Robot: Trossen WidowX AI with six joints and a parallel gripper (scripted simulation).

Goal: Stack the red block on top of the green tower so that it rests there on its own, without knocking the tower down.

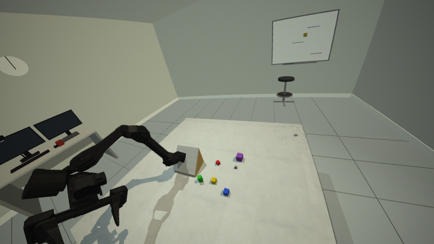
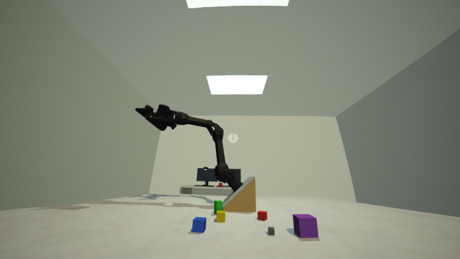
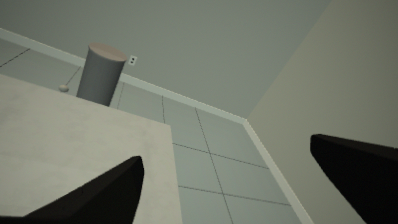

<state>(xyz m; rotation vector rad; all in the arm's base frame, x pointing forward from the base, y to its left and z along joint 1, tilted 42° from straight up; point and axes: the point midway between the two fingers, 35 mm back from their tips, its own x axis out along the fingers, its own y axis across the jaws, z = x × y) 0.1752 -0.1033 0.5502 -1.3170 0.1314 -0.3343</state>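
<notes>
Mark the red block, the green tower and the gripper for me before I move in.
red block [image 2: 262, 215]: exterior view, on its front face.
green tower [image 2: 217, 206]: exterior view, on its front face, above the yellow block.
gripper [image 2: 147, 115]: exterior view, midway between the open, empty fingertips.

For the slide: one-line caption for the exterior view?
Open, empty gripper raised high above red block and green tower, both untouched on the mat.

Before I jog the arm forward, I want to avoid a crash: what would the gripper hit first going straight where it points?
Probably nothing near. The open gripper aims past the table's corner, over floor tiles toward the wall; depth is unclear.
</notes>
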